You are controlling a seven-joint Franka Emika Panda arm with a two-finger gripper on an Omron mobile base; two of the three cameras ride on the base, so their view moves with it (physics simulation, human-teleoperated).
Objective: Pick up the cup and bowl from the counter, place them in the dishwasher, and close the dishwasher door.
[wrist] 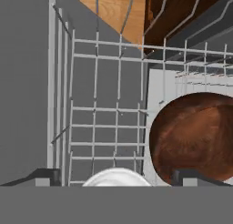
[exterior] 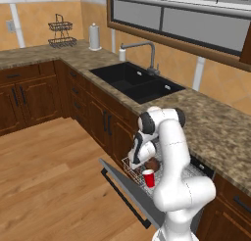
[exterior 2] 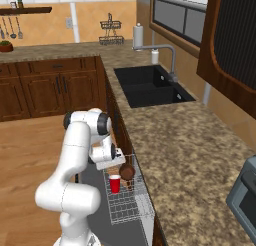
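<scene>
While the gripper (wrist: pixel 116 176) hangs over the pulled-out rack (wrist: pixel 95 114) of the dishwasher (exterior: pixel 196 169), its two fingertips (wrist: pixel 43 176) stand wide apart at the bottom of the hand view and nothing sits between them. The bowl (wrist: pixel 195 136) lies in the rack just ahead of the right-hand fingertip, tipped so its reddish-brown surface faces the camera. The cup (wrist: pixel 117 176) stands between and just under the fingers, its white rim showing; from the base views the cup (exterior: pixel 148 178) is upright in the rack beside the bowl (exterior 2: pixel 127 172).

My guess is both dishes are in and only closing the door (exterior: pixel 125 193) is left. The risk lies in pulling away: the right fingertip is so near the bowl that a sideways move could knock it against the wires, and a drop straight down could tip the cup. If the rack is not pushed in, the door could jam on it when lifted.

Around it, the counter (exterior 2: pixel 185 155) runs above the rack, with the sink (exterior: pixel 137 81) farther along and a toaster oven (exterior 2: pixel 245 195) at the near end. The arm's own elbow crowds the space over the door.
</scene>
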